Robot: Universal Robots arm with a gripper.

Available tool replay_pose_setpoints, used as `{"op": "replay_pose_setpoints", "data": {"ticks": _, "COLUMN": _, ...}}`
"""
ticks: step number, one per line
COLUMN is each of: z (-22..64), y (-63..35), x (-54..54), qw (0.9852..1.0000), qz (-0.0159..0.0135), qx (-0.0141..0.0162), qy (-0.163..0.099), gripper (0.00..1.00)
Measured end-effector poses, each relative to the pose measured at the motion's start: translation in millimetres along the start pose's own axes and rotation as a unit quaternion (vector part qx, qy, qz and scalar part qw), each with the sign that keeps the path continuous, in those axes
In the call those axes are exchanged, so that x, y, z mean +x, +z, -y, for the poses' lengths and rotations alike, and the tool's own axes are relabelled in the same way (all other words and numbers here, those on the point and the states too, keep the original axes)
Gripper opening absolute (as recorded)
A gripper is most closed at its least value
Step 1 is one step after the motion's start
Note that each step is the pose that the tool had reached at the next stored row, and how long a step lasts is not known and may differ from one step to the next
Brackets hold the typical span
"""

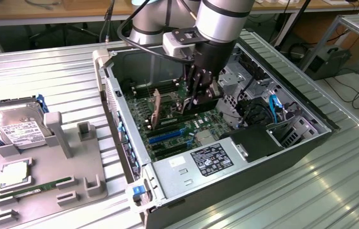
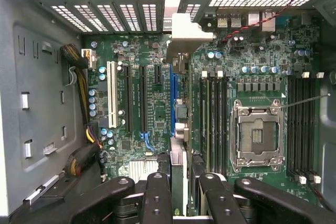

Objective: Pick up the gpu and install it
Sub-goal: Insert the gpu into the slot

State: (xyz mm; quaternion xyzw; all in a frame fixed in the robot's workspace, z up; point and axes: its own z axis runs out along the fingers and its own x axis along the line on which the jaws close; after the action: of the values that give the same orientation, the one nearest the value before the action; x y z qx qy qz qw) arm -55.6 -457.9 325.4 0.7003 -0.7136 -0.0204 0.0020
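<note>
Inside the open black-and-silver computer case (image 1: 166, 191), directly above the green motherboard (image 1: 166, 126) — black multi-fingered gripper (image 1: 194, 98) clenched on the gpu (image 2: 177, 124), a thin dark card with a silver end bracket, held on edge. Seen from the wrist, card standing over the blue expansion slot (image 2: 172, 98), just beside the black slots and well apart from the silver processor socket (image 2: 258, 135). Beside the case, on the exterior view's left — grey plastic fixture tray (image 1: 52, 167) carrying a silver hard drive with white label (image 1: 14, 126) and a long narrow green memory stick (image 1: 36, 187).
</note>
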Motion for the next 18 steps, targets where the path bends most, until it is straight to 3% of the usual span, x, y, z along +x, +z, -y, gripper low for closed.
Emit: {"op": "replay_pose_setpoints", "data": {"ticks": 18, "z": -1.8, "y": 4.3, "x": 0.1, "qw": 1.0, "qz": 0.0, "qx": 0.0, "qy": 0.0, "gripper": 0.26}}
